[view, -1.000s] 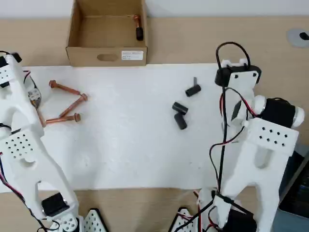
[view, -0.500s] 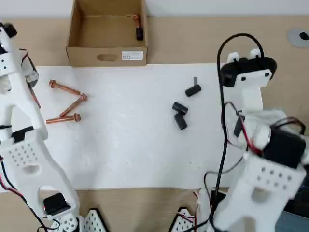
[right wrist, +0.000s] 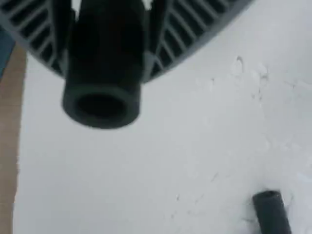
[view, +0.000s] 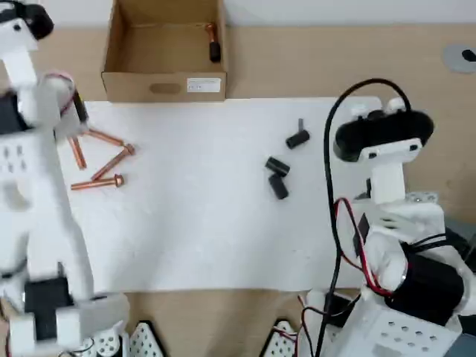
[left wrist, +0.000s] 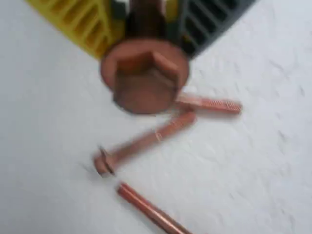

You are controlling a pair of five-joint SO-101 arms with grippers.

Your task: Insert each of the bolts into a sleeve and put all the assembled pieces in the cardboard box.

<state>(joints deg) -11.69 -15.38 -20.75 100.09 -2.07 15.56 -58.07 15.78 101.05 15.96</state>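
My left gripper (left wrist: 146,17) is clamped narrow on a copper bolt (left wrist: 145,78), whose hex head faces the wrist camera. From the high view, that arm sits in front of the cardboard box (view: 165,88), off its left front corner. Three loose bolts (view: 115,161) lie fanned on the white mat (view: 201,238) just beside it, in front of the box's left half. The two nearest the box come close together at one end. My right gripper (right wrist: 105,29) is closed around a black sleeve (right wrist: 102,78), with the open bore turned toward the wrist camera. It is held above the mat, well away from the box on its front-right side. Three loose sleeves (view: 277,165) rest on the mat in front of and to the right of the box's right front corner. Two of them are almost touching, and the third lies apart, closer to the box. Inside the box, against its right wall, lies one assembled piece (view: 213,42), a bolt seated in a sleeve.
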